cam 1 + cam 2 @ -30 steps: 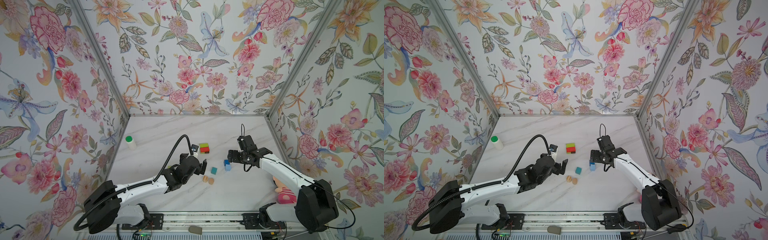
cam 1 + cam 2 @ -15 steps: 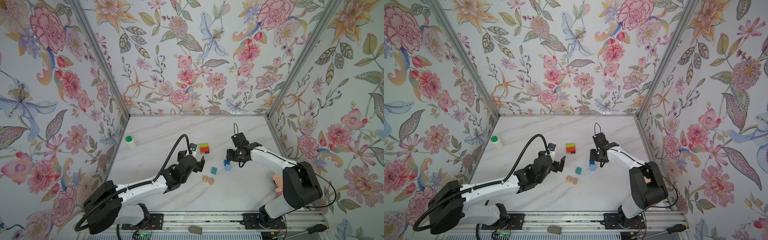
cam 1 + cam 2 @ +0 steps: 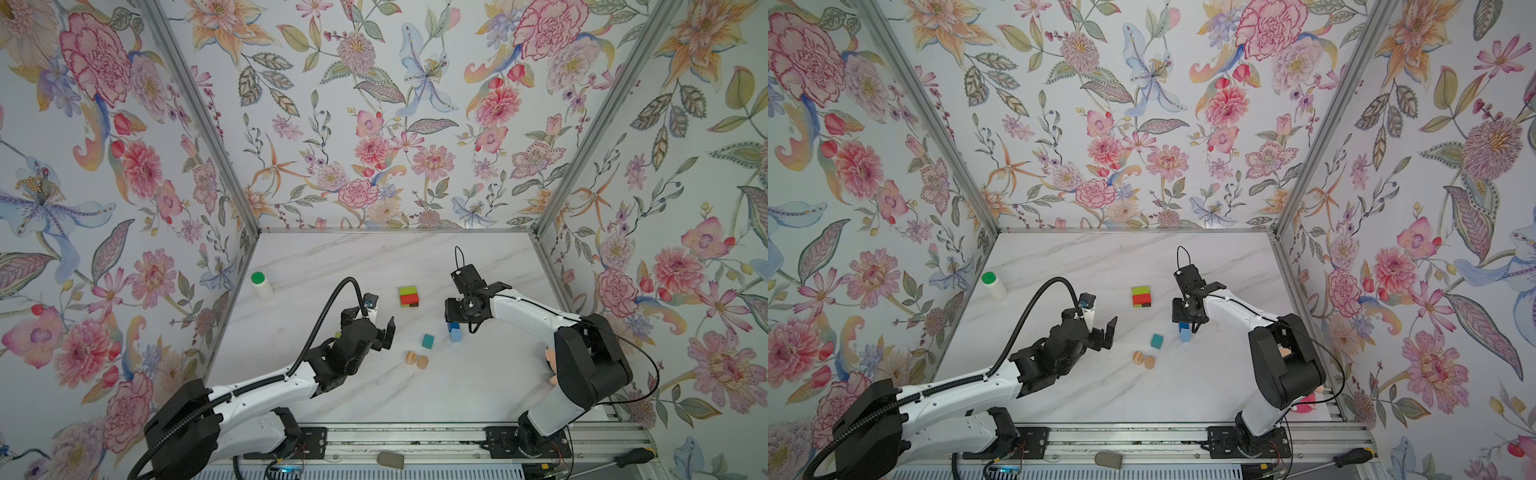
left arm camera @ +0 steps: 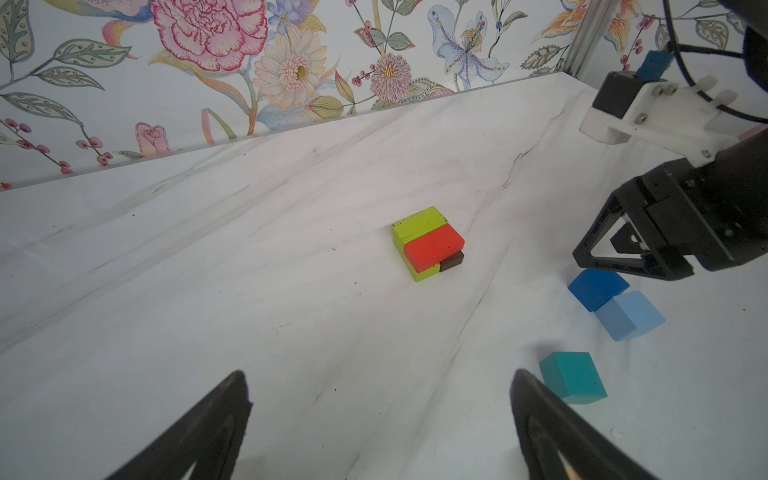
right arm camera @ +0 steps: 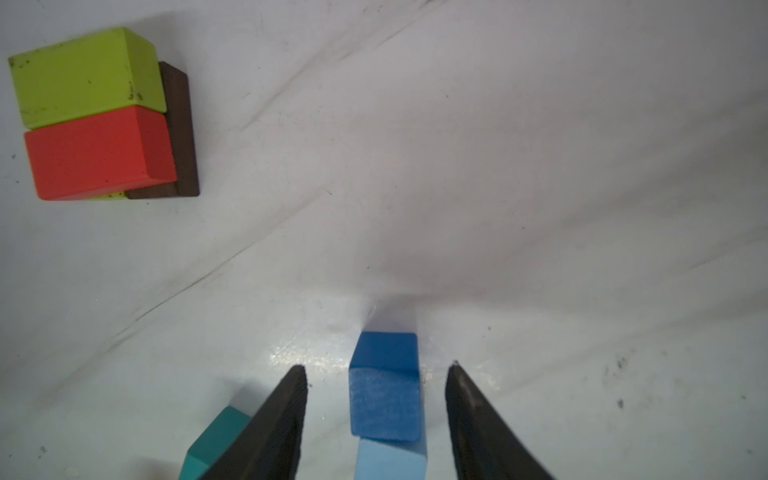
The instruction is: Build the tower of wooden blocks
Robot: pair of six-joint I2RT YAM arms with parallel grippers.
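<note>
2 jaws of my right gripper (image 5: 377, 365) flank the dark blue block (image 5: 384, 399) without contact; my left gripper (image 4: 379, 373) gapes empty.

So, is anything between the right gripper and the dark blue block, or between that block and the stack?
Nothing visible. The right gripper straddles the dark blue block, the light blue block abutting it; bare table leads to the stack.
</note>
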